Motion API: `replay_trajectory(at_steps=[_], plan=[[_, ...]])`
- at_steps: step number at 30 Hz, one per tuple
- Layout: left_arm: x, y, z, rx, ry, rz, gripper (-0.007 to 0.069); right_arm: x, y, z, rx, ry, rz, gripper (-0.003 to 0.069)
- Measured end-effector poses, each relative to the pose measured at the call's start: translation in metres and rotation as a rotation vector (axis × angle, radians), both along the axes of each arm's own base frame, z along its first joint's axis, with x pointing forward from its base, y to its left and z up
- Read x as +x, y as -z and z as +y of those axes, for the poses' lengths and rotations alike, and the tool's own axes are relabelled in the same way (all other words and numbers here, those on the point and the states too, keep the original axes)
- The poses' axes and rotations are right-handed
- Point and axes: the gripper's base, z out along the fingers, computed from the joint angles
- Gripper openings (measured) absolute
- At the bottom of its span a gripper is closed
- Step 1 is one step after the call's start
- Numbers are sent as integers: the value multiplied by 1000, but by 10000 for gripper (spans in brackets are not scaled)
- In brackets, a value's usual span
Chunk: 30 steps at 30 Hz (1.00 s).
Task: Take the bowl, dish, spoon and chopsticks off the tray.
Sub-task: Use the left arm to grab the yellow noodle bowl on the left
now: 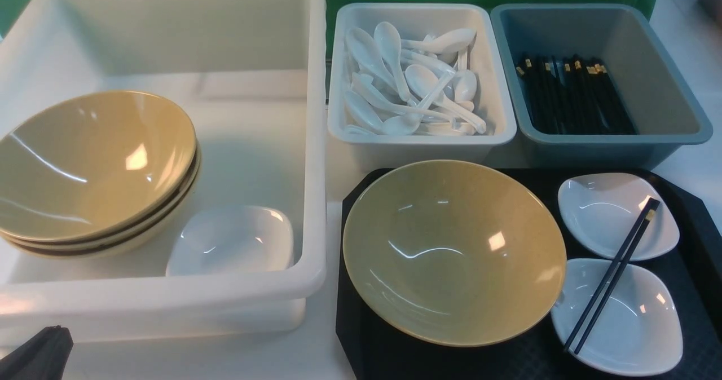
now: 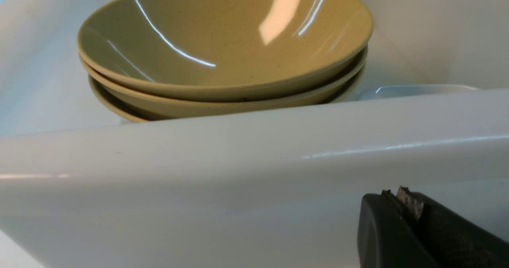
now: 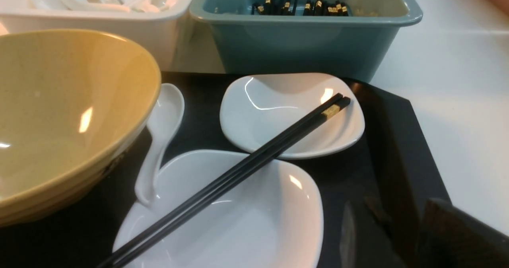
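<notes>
My left gripper (image 2: 402, 199) sits low with its two black fingers pressed flat together. On the front camera, only its dark end pokes in at the lower left corner. Of my right gripper (image 3: 441, 220) I get both dark, blurred fingers in its wrist camera, so I can tell its jaws stand part open.
</notes>
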Motion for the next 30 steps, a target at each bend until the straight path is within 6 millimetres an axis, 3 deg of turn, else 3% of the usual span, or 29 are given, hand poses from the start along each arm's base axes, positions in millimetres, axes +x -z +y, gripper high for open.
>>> replay_trajectory(at_steps=[10, 14, 19, 22, 23, 24, 30], plan=[[0, -1, 0, 5, -2, -13, -11, 0, 0, 0, 0, 0, 0, 238], [2, -10, 2, 5, -17, -117, -11, 1, -6, 0, 1, 5, -65, 238], [2, -32, 5, 0, -51, -359, -11, 3, -29, -2, 3, 25, -321, 238], [-1, -48, 7, -3, -77, -541, -11, -1, -50, -4, 5, 44, -558, 238], [-5, -58, 8, -5, -94, -656, -11, -6, -63, -5, 14, 55, -711, 238], [-5, -58, 8, -5, -94, -656, -11, -6, -63, -5, 17, 55, -711, 238], [-24, -86, 13, -63, -133, -1028, -11, -30, -94, -8, 260, 13, -1143, 238]])
